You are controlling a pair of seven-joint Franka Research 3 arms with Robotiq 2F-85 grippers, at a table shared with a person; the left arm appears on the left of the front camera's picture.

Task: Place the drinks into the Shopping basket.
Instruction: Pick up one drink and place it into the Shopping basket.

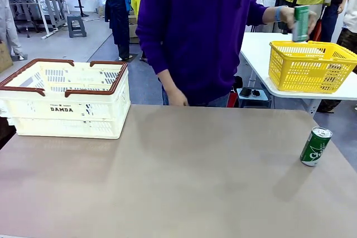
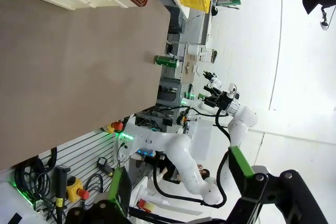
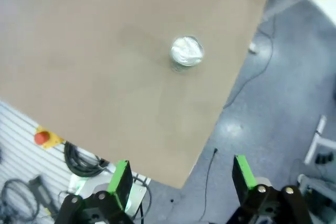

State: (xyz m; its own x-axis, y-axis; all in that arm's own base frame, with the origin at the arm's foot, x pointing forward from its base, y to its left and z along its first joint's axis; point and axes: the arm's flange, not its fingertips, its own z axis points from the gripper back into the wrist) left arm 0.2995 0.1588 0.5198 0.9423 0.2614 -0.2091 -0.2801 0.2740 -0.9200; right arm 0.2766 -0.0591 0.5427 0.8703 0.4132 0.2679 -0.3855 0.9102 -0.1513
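One green can (image 1: 316,146) stands on the brown table (image 1: 167,176) at the right side of the front view, close to the table's right edge. The Shopping basket (image 1: 64,98) sits on the same table at the left side of the front view, well apart from that can.

A person in a purple top (image 1: 189,26) stands at the far side, in the top middle. One hand (image 1: 287,16) holds a second green can (image 1: 301,23) up in the upper right, just above a yellow basket (image 1: 309,68) that sits on a white table behind. The other hand (image 1: 177,98) hangs down by the far edge of the brown table.

In the left wrist view, the left gripper (image 2: 181,179) is at the bottom with its two green pads wide apart in the air. In the right wrist view, the right gripper (image 3: 181,179) is at the bottom too, pads wide apart, high over the table. The first can's silver top shows in the upper middle of that view
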